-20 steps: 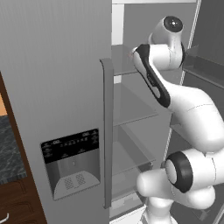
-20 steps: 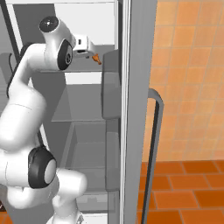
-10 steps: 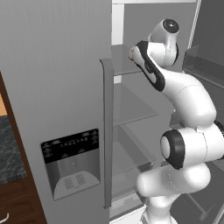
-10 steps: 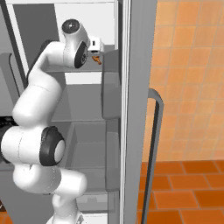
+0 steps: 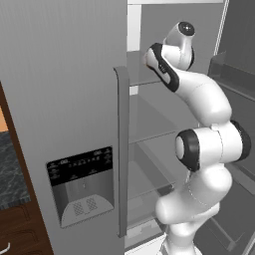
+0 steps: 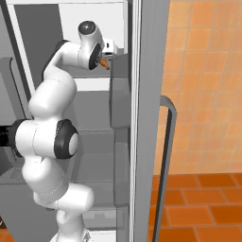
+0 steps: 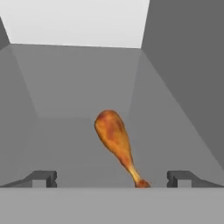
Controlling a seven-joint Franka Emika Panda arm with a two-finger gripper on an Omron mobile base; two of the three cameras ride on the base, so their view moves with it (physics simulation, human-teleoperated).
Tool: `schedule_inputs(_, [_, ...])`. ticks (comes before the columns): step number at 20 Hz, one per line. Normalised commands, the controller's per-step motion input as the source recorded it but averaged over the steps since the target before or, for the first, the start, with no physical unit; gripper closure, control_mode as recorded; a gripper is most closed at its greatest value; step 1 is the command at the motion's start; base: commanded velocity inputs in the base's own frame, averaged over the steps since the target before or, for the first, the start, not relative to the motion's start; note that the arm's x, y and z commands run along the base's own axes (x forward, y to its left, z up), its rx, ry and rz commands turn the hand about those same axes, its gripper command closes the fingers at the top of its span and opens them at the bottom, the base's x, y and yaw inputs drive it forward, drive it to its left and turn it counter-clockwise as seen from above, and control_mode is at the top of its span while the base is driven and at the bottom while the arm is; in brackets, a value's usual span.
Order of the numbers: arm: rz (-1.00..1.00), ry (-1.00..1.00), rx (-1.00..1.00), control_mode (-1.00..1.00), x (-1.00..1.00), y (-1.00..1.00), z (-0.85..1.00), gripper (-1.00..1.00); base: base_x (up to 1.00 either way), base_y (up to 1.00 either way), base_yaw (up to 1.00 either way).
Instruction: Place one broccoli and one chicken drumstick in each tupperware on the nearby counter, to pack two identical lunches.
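- Chicken drumstick (image 7: 116, 142) lies on the grey fridge shelf (image 7: 65, 140), centre of the frame.
- Hand (image 7: 111, 178) spread wide, its fingertips (image 7: 43, 178) flanking the bone end, gripping nothing.

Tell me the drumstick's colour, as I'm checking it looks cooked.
Golden orange-brown with darker reddish patches: the glossy chicken drumstick shows best in the hand view.

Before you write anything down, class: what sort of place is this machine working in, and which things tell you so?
Most likely a home kitchen. The arm reaches into an open grey fridge where a chicken drumstick lies on a shelf; the fridge door has a water dispenser, and a dark marbled counter stands beside it.
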Motion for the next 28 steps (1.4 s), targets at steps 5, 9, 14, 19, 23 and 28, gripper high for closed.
schedule_inputs(5, [0.01,0.01,0.0,-1.0,0.77,0.0,-0.13,-1.0,0.0,0.0,0.0])
schedule_inputs(9, [0.09,0.09,0.0,-1.0,0.42,0.0,-0.07,-1.0,0.0,0.0,0.0])
schedule_inputs(14, [0.09,0.11,0.0,-1.0,-0.38,0.0,-0.11,-1.0,0.0,0.0,0.0])
schedule_inputs(19, [0.04,0.03,0.0,-1.0,0.0,0.0,-0.26,-1.0,0.0,0.0,0.0])
schedule_inputs(23, [0.0,-0.01,0.0,-1.0,0.46,0.0,-0.04,-1.0,0.0,0.0,0.0])
schedule_inputs(28, [0.0,0.02,0.0,-1.0,0.18,0.08,-0.13,-1.0,0.0,0.0,0.0])
